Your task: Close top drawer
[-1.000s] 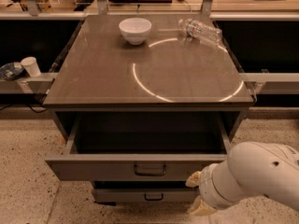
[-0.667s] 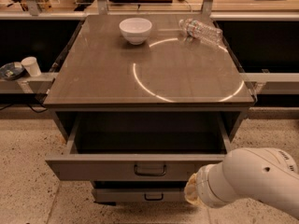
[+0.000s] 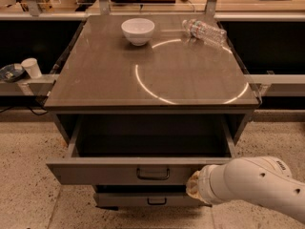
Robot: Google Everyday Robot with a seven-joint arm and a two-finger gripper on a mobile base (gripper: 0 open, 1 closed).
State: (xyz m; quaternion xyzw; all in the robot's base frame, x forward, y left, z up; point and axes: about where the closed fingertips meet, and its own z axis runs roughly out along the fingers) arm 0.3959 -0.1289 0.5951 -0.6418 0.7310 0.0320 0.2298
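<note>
Judging progress at approx nil: top drawer (image 3: 95, 171) pulled well out from under the desk (image 3: 105, 80), dark interior exposed from front wall back to the cabinet, front face standing clear fwd of the frame. None of the closing done yet, as far as can be seen.

Tool (image 3: 192, 187) down at lower right, at the end of the white arm. Sits right by the right-hand end of the drawer front, just right of the bar handle (image 3: 153, 174) & partly in front of the narrower drawer (image 3: 143, 200) below. Can't tell whether touching the front or just short of it. Closed, w/ only a tan end visible. Nothing seen gripped.

Left to do, by my read: get contact on the flat front, pref nearer centre than corner to avoid skewing on the rails, then push straight back til flush w/ the frame. Prob no grasp of the handle req'd.

On the desk top, well apart from all this: white bowl (image 3: 138, 30) & plastic bottle (image 3: 205, 31) lying on its side, neither in the way.
</note>
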